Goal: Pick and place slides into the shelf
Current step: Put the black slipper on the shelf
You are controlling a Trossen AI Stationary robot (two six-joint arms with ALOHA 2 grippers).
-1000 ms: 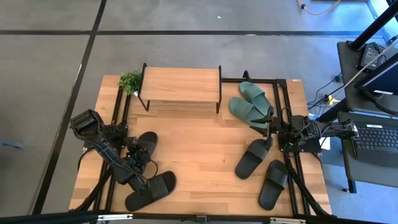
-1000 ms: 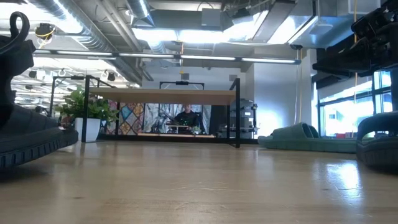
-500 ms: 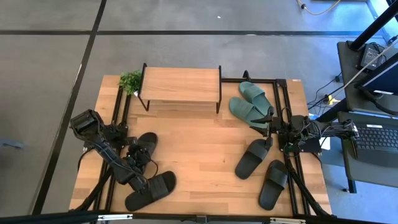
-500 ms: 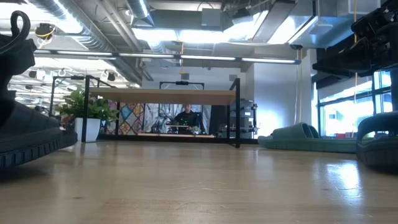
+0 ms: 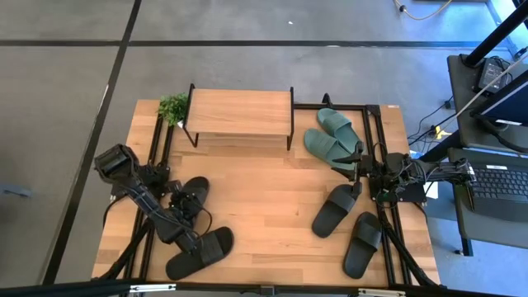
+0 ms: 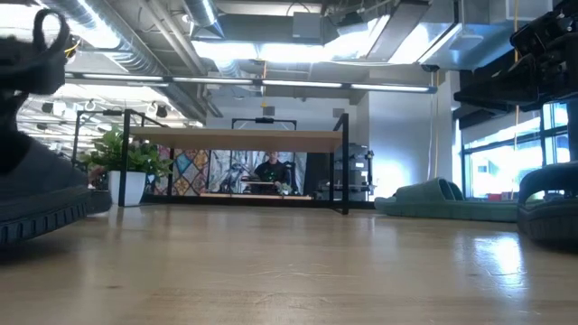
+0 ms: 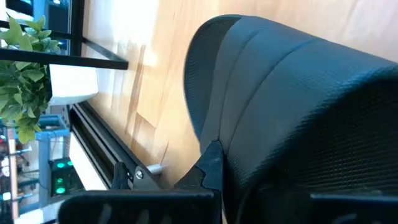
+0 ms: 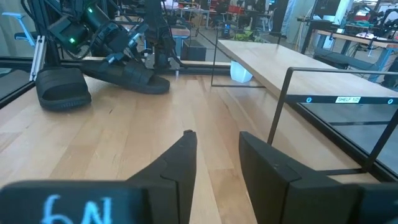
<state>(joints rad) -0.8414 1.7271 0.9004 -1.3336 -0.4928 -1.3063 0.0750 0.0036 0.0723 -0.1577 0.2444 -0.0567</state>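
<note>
The left gripper (image 5: 183, 208) has its jaws clamped on a black slide (image 5: 191, 192) at the surface's (image 5: 264, 181) left side, between the left rail and the middle; in the left wrist view that slide (image 7: 298, 112) fills most of the picture, its strap edge pinched at the fingers. In the right wrist view the slide (image 8: 127, 74) sits tilted, one end raised off the wood in the left gripper (image 8: 118, 43). A second black slide (image 5: 200, 254) lies just beside it, nearer the front edge.

The right gripper (image 5: 363, 169) waits at the right side with jaws apart and nothing between them, its fingers (image 8: 180, 162) parted over bare wood. Two teal slides (image 5: 330, 136) lie close to it, toward the back right, and two more black slides (image 5: 351, 223) lie toward the front right.

The shelf (image 5: 239, 111) stands at the back middle, its top board bare, the teal slides just beside its right end. A small plant (image 5: 173, 107) sits just beside its left end
</note>
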